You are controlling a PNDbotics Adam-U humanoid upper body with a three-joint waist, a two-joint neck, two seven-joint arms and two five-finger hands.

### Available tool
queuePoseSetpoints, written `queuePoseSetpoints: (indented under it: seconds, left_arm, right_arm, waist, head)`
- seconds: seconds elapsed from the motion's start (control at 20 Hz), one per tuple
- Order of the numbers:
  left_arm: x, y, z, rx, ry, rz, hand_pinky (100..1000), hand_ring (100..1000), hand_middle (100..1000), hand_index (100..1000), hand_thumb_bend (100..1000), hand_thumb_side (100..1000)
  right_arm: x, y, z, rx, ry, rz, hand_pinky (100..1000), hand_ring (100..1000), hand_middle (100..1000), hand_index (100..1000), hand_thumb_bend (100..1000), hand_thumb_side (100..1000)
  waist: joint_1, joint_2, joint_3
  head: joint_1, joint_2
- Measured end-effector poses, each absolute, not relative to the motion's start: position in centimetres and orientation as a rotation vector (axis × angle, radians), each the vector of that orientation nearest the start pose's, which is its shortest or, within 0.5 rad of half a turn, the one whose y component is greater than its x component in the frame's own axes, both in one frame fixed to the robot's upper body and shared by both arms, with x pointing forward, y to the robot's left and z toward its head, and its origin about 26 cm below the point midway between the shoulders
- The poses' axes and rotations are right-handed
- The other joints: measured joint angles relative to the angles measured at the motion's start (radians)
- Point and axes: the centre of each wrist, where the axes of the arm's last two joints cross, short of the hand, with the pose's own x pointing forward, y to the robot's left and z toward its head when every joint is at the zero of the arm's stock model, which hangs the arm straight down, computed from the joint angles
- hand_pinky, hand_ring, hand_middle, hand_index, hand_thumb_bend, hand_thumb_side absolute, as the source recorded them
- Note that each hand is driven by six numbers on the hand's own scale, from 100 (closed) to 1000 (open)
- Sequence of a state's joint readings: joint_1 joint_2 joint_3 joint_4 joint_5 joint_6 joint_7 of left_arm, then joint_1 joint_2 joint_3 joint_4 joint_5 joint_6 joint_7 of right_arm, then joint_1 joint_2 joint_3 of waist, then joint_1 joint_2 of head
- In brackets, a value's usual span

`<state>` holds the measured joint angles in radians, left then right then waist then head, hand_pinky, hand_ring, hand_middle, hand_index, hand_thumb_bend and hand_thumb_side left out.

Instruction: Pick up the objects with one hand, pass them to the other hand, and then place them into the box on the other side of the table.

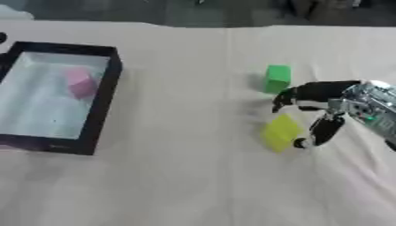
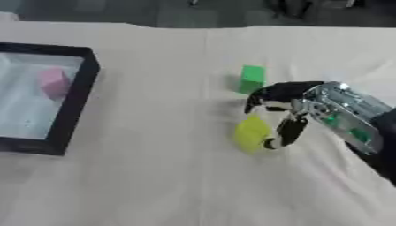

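The right robot hand (image 1: 329,108) is reaching in from the right, its fingers (image 1: 284,98) and thumb curling around the yellow block (image 1: 280,132) lying on the desk (image 1: 193,176). A green block (image 1: 277,78) is standing just beyond the fingers. Far to the hand's left, the black box (image 1: 104,95) is holding a pink block (image 1: 80,82).

Counter (image 1: 193,176): matt beige cloth, lightly creased. Box (image 1: 100,106): black matt walls, pale smooth floor. Pink block (image 1: 80,82), green block (image 1: 278,78), yellow block (image 1: 280,132): matt, foam-like. Right hand (image 2: 309,108): black plastic fingers, shiny silver metal back.
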<state>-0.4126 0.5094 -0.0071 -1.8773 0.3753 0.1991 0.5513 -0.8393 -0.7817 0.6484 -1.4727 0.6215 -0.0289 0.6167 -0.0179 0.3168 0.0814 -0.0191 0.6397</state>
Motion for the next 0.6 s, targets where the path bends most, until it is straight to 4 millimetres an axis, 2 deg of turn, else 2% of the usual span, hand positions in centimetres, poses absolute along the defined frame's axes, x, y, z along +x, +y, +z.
queuePoseSetpoints:
  seconds: [0.25, 0.45, 0.6]
  left_arm:
    - [32.54, 28.55, 22.68, 0.275, -2.055, 0.237, 726, 797, 829, 888, 177, 702]
    - [32.55, 28.49, 22.63, 0.271, -2.054, 0.239, 726, 797, 829, 889, 175, 703]
    - [32.55, 28.49, 22.63, 0.271, -2.054, 0.239, 726, 796, 828, 888, 172, 702]
  right_arm:
    - [39.79, -23.58, 21.15, -0.759, -1.184, 2.016, 888, 918, 898, 841, 446, 155]
    - [39.77, -23.48, 21.12, -0.764, -1.210, 2.012, 881, 897, 870, 802, 439, 111]
    - [39.75, -23.45, 21.06, -0.766, -1.226, 2.009, 874, 885, 844, 749, 400, 100]
  waist:
    - [0.000, 0.001, 0.000]
    - [0.000, 0.001, 0.001]
    - [0.000, 0.001, 0.001]
  head:
    - [0.000, 0.000]
    - [0.000, 0.000]
    - [0.000, 0.000]
